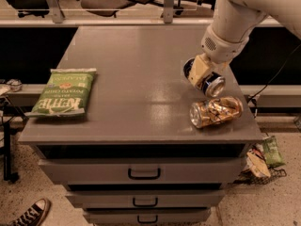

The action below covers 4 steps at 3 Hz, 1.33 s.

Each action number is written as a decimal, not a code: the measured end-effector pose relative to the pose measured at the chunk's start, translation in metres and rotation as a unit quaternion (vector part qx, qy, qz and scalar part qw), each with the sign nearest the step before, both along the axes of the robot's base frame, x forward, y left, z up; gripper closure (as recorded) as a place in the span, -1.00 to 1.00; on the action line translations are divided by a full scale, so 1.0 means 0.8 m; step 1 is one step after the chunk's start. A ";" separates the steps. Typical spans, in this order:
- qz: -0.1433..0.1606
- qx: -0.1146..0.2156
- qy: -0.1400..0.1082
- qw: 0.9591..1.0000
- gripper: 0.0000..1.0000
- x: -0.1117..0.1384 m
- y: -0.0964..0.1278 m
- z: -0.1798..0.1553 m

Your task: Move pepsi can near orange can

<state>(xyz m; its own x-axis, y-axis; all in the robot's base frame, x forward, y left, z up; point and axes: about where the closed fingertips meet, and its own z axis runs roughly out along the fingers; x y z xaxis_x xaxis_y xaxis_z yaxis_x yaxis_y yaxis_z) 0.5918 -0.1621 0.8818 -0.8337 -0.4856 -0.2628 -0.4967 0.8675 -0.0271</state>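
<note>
The small dark blue pepsi can [213, 84] with silver ends is clamped, tilted, between the beige fingers of the robot's pincer [202, 74], which is held low over the right part of the flat grey worktop [131, 55]. The can is carried just behind the orange-gold patterned orange can [216, 112], which is laid on its side near the front right corner. Little further travel is judged necessary. The front and right edges are close there, so a set-down is best kept inboard. Open surface is left toward the green chip bag [63, 91], well apart at the left.

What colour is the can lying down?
The lying can is orange-gold, camera view; gripper holds a blue can near it.
</note>
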 end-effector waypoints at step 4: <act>-0.032 0.028 0.019 0.999 -0.81 -0.024 0.015 -0.010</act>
